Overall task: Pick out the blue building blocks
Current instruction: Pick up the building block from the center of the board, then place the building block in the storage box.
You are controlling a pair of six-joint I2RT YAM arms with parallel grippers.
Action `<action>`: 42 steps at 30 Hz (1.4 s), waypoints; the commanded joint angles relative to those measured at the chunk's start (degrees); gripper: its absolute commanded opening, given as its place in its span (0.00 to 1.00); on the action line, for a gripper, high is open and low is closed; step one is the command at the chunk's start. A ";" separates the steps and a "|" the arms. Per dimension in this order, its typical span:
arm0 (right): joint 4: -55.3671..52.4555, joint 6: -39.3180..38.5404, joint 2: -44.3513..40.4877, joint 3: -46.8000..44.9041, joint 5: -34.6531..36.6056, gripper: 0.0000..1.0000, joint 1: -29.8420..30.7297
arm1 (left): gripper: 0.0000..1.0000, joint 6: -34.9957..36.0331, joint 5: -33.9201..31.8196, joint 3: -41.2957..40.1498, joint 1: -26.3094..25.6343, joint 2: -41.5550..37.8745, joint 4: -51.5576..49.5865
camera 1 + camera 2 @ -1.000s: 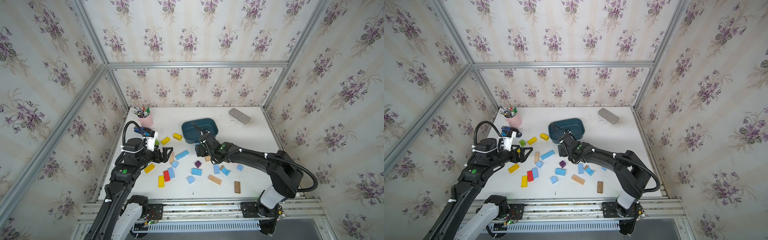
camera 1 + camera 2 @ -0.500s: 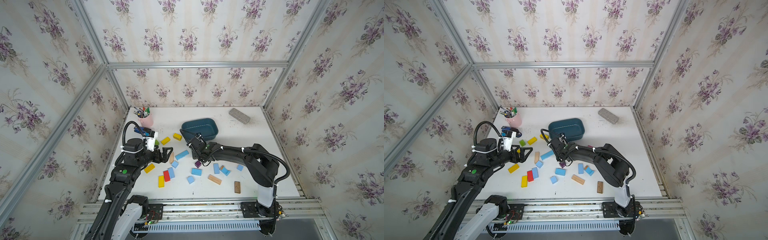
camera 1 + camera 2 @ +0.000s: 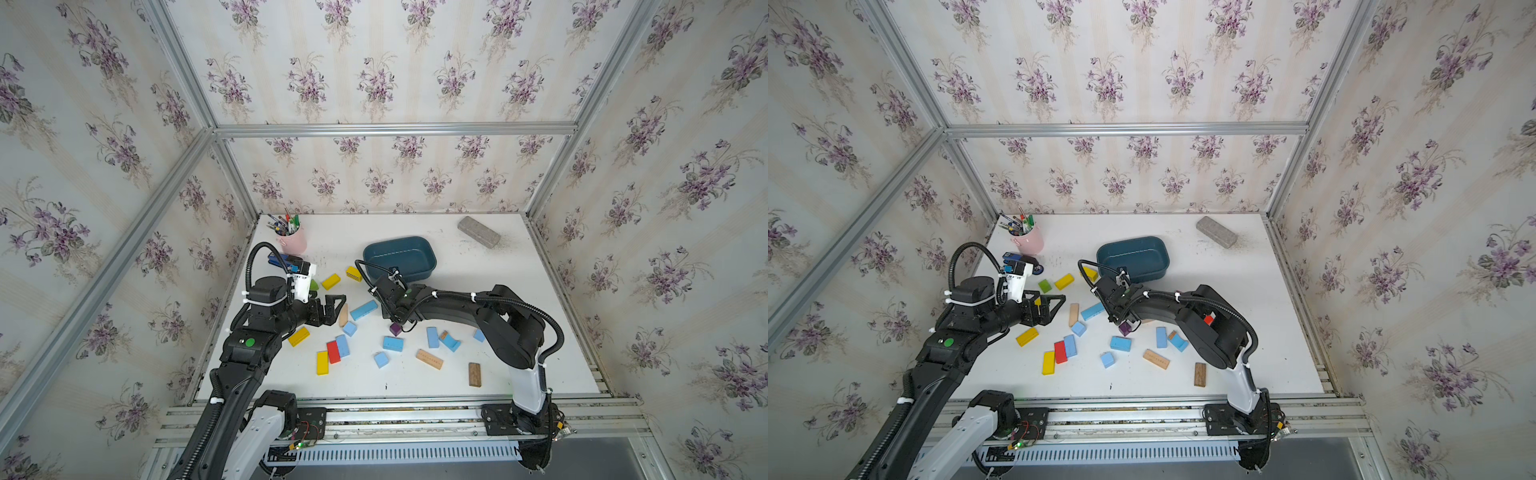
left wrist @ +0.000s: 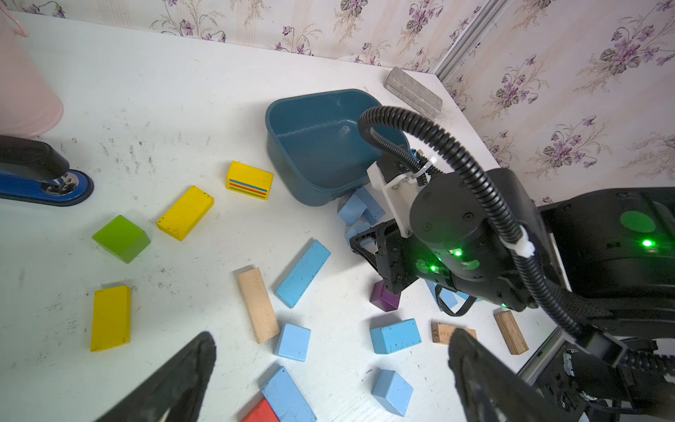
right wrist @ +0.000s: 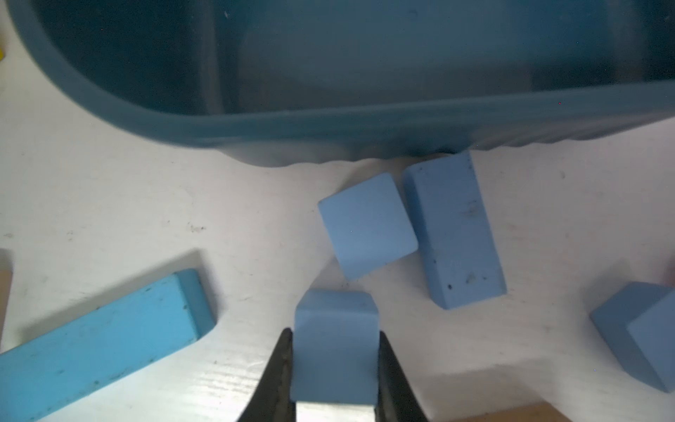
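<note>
One small blue cube (image 5: 334, 350) sat pinched between the right fingers (image 5: 275, 369), which pressed flat against two opposite sides of it, its far end poking out past their tips. Whether it rested on the white worktop (image 5: 146, 204) or hung just above could not be told. Just beyond it, towards the teal bin (image 5: 328, 120), a second blue cube (image 5: 367, 224) lay tilted against an oblong blue brick (image 5: 454, 234), whose far end reached the bin's outer wall. A long blue brick (image 5: 102, 343) lay off to one side of the fingers, apart from them, and a further blue block (image 5: 635, 336) lay on the other side.

In a top view the right arm (image 3: 457, 303) covered that cluster. Eight of the blue building blocks (image 3: 392, 344) showed loose on the worktop in front of the bin, the long one among them. They were mixed with a yellow block (image 3: 299, 336), a red block (image 3: 333, 351), a purple cube (image 3: 395, 329) and a plain wood block (image 3: 429, 359).

The left fingers (image 4: 182, 376) stood spread wide with nothing between them, well above the worktop. In a top view their tips showed near a pale wood bar (image 4: 258, 305). In the left wrist view a loose blue block (image 4: 293, 342) lay on the worktop in the gap between them, untouched.
</note>
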 commanded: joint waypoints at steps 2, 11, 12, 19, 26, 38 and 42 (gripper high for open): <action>-0.46 1.17 -0.74 0.45 0.63 0.16 0.10 | 0.99 0.29 0.31 -0.07 0.06 -0.20 0.17; -1.08 0.54 -6.55 0.77 -0.13 0.09 0.12 | 0.99 0.32 0.49 0.02 0.06 -0.31 0.17; -1.07 0.24 -7.34 0.89 -0.31 0.09 0.09 | 0.99 0.31 0.48 0.00 0.03 -0.33 0.17; -1.33 -2.73 -10.62 5.00 0.57 0.09 -0.05 | 0.99 0.44 0.37 -0.07 0.01 -0.69 0.16; -4.21 -6.53 -6.26 15.24 0.94 0.08 -1.33 | 0.99 0.49 0.49 -0.07 0.06 -0.86 0.19; -6.04 -9.47 5.13 28.19 -3.08 0.07 -5.77 | 0.99 0.49 0.46 -0.16 0.05 -0.73 0.14; -6.21 -10.08 9.41 31.66 -4.32 0.07 -7.31 | 0.99 0.58 0.49 -0.16 0.06 -0.60 0.08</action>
